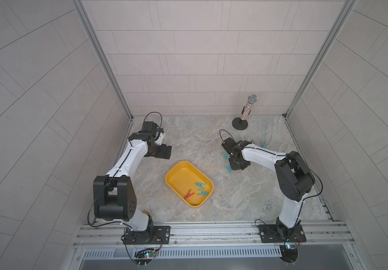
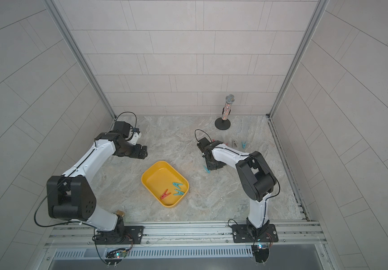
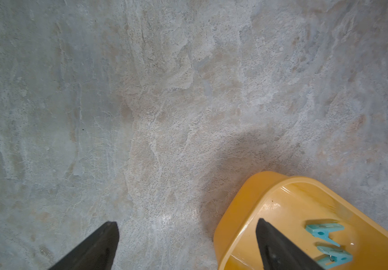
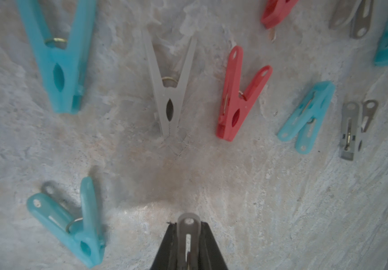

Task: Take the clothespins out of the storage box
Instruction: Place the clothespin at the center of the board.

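Observation:
The yellow storage box (image 1: 179, 174) (image 2: 156, 175) lies mid-table and holds one red clothespin (image 1: 188, 194) and two teal ones (image 1: 200, 185) (image 1: 202, 193). My left gripper (image 1: 166, 152) hangs open and empty beyond the box's far left corner; in its wrist view (image 3: 187, 223) one fingertip overlaps the box wall (image 3: 242, 205). My right gripper (image 4: 189, 225) is shut on a grey clothespin (image 4: 189, 231), low over the table to the right of the box. Several teal, red and grey clothespins lie on the table round it, among them a pale grey one (image 4: 169, 93) and a red one (image 4: 239, 98).
A glittery microphone (image 1: 246, 112) on a black round stand sits at the back right. Teal pegs (image 1: 228, 168) (image 1: 263, 144) lie on the table beside the right arm. Tiled walls close the left, right and back sides.

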Robot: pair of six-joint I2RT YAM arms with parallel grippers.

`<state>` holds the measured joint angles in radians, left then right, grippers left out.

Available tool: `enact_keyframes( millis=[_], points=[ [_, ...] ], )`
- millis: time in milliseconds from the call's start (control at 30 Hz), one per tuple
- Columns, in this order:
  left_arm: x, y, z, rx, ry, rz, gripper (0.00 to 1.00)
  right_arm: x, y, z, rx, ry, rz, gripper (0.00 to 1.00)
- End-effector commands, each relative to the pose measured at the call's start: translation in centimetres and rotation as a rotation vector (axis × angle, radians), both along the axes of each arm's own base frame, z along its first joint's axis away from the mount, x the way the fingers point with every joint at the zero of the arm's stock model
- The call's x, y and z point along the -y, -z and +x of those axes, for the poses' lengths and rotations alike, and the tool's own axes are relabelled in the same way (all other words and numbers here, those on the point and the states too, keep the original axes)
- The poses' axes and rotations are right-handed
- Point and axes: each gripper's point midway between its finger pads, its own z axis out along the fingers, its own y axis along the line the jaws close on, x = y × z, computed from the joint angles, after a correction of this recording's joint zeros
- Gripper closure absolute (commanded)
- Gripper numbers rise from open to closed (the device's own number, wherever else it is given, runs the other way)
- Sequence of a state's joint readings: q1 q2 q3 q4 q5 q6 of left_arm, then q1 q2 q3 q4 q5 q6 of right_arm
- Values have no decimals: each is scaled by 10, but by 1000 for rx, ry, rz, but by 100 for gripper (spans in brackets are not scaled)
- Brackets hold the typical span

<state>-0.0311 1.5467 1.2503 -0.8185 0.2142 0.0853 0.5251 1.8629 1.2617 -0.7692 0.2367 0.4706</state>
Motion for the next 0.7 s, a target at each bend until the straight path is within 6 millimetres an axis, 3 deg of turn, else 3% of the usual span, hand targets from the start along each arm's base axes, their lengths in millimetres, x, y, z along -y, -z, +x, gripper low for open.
enact_keyframes(
  millis=[0, 667],
  points=[
    [-1, 3, -3, -7, -4, 12, 0, 3, 5, 2, 7, -2, -42, 92],
    [-2, 0, -5, -3, -5, 1, 0, -4, 20, 5, 7, -13, -84, 78]
  ],
)
